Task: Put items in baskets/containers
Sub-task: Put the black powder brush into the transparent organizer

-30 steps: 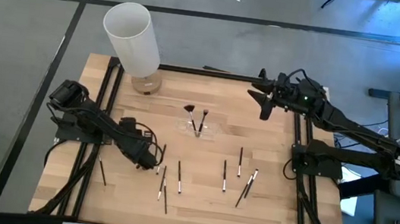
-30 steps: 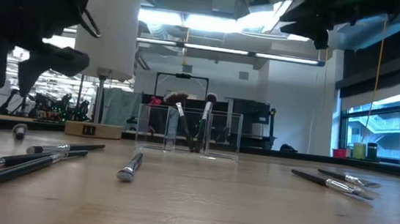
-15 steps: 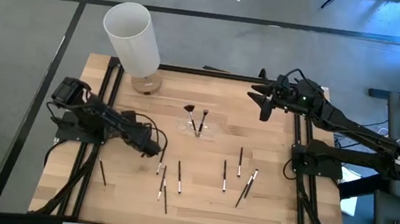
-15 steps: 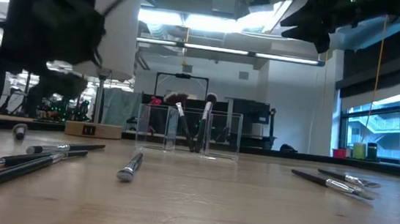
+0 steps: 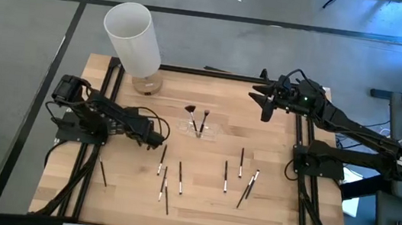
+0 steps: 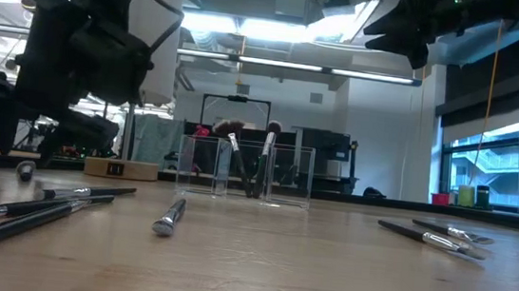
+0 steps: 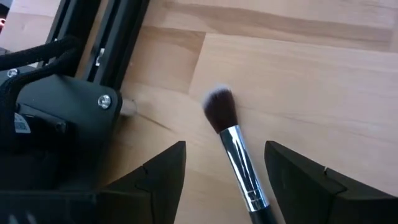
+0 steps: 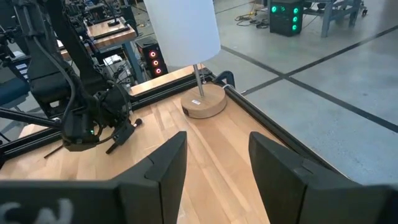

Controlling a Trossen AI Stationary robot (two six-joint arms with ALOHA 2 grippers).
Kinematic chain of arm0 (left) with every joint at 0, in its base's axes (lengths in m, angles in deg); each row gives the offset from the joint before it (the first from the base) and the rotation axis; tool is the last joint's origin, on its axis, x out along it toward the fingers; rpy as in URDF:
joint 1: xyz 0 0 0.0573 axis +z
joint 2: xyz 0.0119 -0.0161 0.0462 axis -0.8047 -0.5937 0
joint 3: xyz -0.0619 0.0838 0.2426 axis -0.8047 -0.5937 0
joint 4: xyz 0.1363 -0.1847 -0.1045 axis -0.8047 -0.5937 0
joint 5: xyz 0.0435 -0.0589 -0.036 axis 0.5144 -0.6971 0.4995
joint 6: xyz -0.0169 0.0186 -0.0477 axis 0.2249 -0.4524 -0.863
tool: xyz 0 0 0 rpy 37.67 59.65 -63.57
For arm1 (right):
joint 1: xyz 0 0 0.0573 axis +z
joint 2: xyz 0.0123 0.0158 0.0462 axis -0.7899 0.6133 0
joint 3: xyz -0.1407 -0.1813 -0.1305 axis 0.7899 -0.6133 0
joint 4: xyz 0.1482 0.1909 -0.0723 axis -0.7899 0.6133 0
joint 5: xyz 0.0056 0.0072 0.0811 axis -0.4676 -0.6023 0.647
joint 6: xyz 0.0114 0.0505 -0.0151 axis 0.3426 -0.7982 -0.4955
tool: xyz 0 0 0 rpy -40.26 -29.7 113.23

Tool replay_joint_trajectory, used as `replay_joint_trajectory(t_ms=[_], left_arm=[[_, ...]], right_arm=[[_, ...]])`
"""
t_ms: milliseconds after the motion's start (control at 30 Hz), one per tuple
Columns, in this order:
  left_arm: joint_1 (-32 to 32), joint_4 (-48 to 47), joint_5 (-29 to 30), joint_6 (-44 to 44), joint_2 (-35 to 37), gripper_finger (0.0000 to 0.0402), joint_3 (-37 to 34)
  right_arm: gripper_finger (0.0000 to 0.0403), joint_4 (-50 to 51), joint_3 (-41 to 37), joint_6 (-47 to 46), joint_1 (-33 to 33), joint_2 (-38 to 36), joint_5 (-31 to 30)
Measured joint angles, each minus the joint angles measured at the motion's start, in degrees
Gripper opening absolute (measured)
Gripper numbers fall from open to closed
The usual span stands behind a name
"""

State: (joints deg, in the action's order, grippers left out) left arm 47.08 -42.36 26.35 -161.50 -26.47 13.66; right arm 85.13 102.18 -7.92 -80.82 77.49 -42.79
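Pick step in hand: left gripper hangs low over the table, fingers apart and empty, with a silver-ferruled brush lying flat on the wood between them. Next move, I'd say: drop, close on the ferrule, lift.

Clear organizer sits just beyond the left gripper, mid-table, holding 2 or 3 brushes upright. About 9 more sticks lie loose on the table.

Right gripper waits high at the far right corner, fingers apart.
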Motion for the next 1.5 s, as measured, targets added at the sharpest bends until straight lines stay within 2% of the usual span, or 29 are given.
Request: replay_joint_trajectory(t_ms=[200, 333, 633, 867, 967, 1333, 1500], left_arm=[[-0.07, 7.69, 0.43, 2.23, 0.38, 0.0211, -4.16], [-0.64, 8.1, 0.36, 1.16, 0.7, 0.0201, -4.82], [-0.95, 12.34, -1.41, 4.62, 8.19, 0.0106, -5.15], [-1.92, 17.57, 0.64, 10.87, 8.98, 0.0057, -5.15], [-2.94, 20.4, 1.86, 11.59, 8.98, 0.0051, -5.11], [-4.78, 20.87, 2.1, 13.46, 9.01, 0.0048, -5.08], [-4.77, 20.94, 1.36, 17.54, 7.65, 0.0068, -5.15]], right_arm=[[0.0171, 0.03, 0.0, -0.2, 0.0, 0.0, 0.01], [0.0171, 0.03, 0.0, -0.28, 0.0, 0.0, 0.01], [0.0171, 0.47, 0.0, -0.57, 0.0, 0.0, 0.01], [0.0171, 1.18, 0.0, -0.57, 0.01, 0.0, 0.03], [0.0171, 1.33, 0.0, -0.57, 0.01, 0.0, 0.03], [0.0171, 1.32, 0.0, -0.76, 0.0, 0.0, 0.03], [0.0171, 1.3, 0.0, -0.76, 0.0, 0.0, 0.03]])
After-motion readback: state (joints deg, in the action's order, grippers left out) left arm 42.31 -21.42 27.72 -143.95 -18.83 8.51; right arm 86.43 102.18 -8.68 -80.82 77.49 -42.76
